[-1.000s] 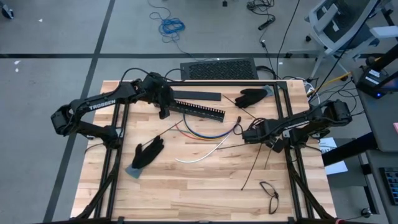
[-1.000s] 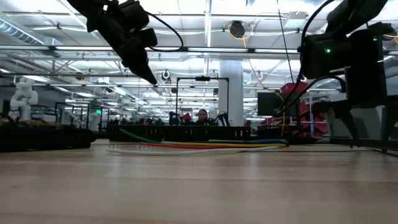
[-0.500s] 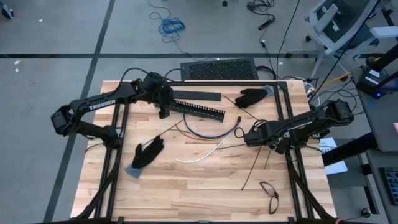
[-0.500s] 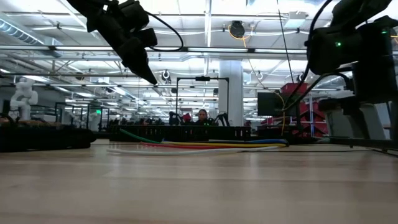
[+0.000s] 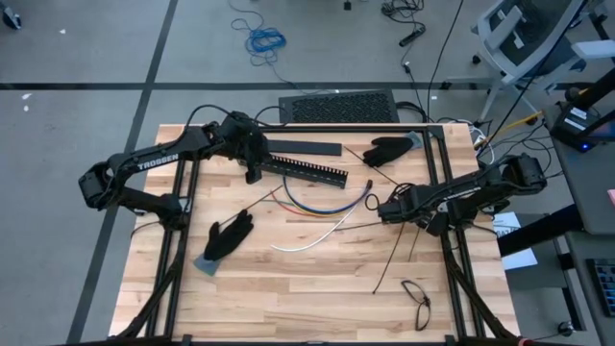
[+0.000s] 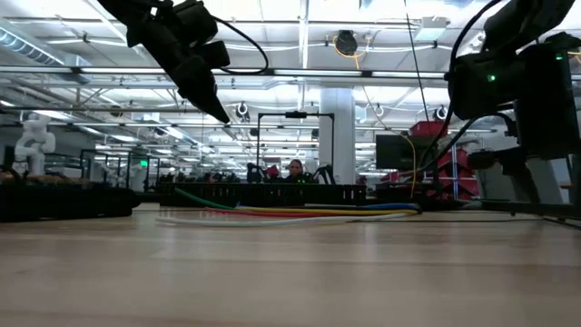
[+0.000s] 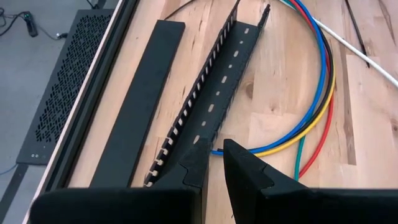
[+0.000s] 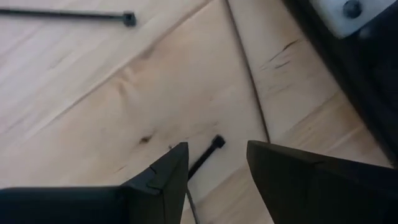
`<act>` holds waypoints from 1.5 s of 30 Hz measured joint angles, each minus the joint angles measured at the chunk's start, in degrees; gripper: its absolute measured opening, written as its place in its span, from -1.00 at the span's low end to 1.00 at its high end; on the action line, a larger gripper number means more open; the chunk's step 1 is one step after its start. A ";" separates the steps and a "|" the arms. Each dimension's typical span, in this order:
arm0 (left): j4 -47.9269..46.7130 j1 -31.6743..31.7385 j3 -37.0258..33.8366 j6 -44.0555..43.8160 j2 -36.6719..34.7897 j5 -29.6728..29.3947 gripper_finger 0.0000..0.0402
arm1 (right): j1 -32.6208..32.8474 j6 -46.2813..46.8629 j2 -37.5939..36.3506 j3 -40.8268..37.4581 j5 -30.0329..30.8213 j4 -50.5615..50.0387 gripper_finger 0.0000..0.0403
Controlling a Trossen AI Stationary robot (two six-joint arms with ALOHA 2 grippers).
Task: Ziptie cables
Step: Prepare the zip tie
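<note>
The right claw [image 5: 382,210] has shifted slightly rightward.

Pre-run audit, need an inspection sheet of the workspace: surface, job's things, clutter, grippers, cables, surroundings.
Surface: wooden table, bare at the near edge.
Job's things: coloured cables curve mid-table beside the slotted bar; zip ties lie loose at right.
Clutter: two black gloves, flat black strip, glasses.
Grippers: left gripper nearly shut over the slotted bar's end, holding nothing; right gripper open over a zip tie.
Cables: blue cord on floor.
Surroundings: person seated far behind.
</note>
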 joint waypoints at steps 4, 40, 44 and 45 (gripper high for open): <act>-0.02 0.00 0.00 0.00 0.00 0.00 -0.76 | 0.13 0.00 0.70 -1.14 -0.05 2.74 -0.20; 0.20 1.18 0.02 1.44 0.00 -0.31 -0.76 | 0.13 -2.27 1.27 -0.40 0.65 5.49 -0.83; 0.20 1.18 0.02 1.44 -0.02 -0.31 -0.76 | 0.13 -2.47 1.25 -0.81 0.67 5.64 -0.90; 0.20 1.18 0.02 1.44 0.00 -0.31 -0.76 | 0.13 -2.64 1.25 -0.99 0.71 5.72 -0.93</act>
